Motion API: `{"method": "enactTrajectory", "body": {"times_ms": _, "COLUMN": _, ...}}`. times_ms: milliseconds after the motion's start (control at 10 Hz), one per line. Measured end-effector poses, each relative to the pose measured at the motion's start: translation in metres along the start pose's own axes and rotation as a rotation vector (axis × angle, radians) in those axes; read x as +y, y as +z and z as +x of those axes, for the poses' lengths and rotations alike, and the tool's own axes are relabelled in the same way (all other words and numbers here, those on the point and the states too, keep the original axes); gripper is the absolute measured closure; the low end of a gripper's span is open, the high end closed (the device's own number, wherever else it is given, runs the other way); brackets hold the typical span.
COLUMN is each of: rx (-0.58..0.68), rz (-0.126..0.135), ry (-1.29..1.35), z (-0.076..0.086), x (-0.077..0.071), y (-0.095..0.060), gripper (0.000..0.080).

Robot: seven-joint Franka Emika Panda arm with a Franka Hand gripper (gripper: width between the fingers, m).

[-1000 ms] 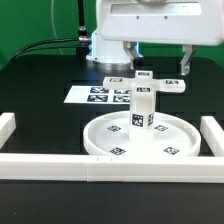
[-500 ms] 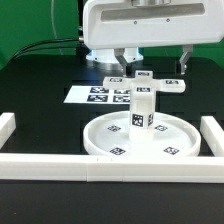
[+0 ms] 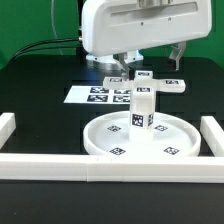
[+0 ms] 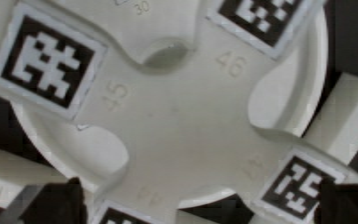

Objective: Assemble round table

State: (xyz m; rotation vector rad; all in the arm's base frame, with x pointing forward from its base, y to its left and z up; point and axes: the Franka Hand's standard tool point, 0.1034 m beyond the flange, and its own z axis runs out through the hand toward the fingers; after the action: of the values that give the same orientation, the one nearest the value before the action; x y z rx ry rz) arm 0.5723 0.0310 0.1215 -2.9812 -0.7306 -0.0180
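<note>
While its hand (image 3: 150, 62) hangs spread, the arm hides part of the cross-shaped base (image 3: 146, 83).

Round disc (image 3: 140, 138): white, rimmed, square tags on its face, lying flat, below and in front of the tool. Cylinder leg (image 3: 142, 108): short, white, tagged, standing upright at the disc's centre. Cross-shaped base (image 3: 143, 82): white, tagged arms, sitting level on top of the leg, directly under the tool (image 3: 150, 58); fills the wrist view (image 4: 176, 110).
</note>
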Motion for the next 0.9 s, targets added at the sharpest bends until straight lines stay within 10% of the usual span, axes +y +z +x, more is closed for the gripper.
{"method": "enactTrajectory", "body": {"times_ms": 900, "rx": -0.003, "rz": -0.019, "ry": -0.231, "z": -0.013, "x": 0.007, "y": 0.016, "gripper": 0.0151}}
